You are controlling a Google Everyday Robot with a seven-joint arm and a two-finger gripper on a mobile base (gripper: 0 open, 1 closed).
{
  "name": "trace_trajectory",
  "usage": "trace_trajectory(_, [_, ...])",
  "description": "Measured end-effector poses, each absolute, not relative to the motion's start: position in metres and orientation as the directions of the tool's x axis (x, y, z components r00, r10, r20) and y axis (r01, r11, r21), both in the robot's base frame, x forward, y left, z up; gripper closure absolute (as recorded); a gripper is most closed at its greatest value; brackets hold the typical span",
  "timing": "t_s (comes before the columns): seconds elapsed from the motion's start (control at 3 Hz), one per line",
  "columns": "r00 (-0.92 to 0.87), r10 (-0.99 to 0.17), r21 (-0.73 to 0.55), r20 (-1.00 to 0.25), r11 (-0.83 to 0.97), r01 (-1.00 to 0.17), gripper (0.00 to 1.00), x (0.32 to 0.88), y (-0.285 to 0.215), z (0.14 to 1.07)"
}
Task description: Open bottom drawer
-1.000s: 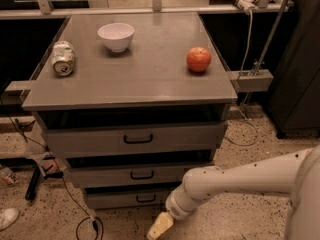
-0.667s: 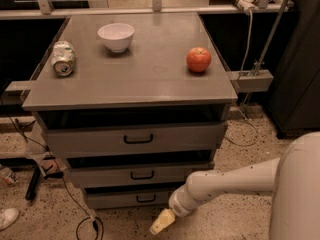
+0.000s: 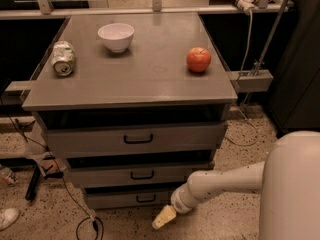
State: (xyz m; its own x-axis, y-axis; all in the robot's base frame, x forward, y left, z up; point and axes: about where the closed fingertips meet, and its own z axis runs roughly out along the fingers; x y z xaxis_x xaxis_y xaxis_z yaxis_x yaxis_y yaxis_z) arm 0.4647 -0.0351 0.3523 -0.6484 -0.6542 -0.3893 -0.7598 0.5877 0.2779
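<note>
The bottom drawer point(image 3: 125, 199) is the narrowest, lowest of three grey fronts, with a small black bar handle point(image 3: 146, 199) at its centre. It looks shut or nearly so. My gripper point(image 3: 164, 217) hangs at the end of the white arm, low near the floor, just right of and below that handle, in front of the drawer's right part. Above it sit the mid-sized drawer point(image 3: 135, 175) and the widest top drawer point(image 3: 135, 139).
On the cabinet top point(image 3: 150, 74) stand a white bowl point(image 3: 116, 36), a red apple point(image 3: 198, 59) and a crushed can point(image 3: 63, 58) lying on its side. Cables point(image 3: 80, 219) and a white shoe point(image 3: 7, 218) lie on the speckled floor at left. A dark cabinet point(image 3: 300, 59) stands at right.
The arm has drawn in and the gripper has shifted slightly right and down near the bottom drawer's front. The drawers have not moved.
</note>
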Motion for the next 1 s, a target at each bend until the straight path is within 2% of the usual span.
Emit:
trace_trajectory(0.33, [-0.648,-0.657,0.288,-0.386,0.582,-0.761,0.00,0.472,-0.031,0.320])
trace_trajectory(1.0, [-0.622,-0.644,0.183,-0.445,0.615,-0.767,0.00,0.514,-0.034,0.274])
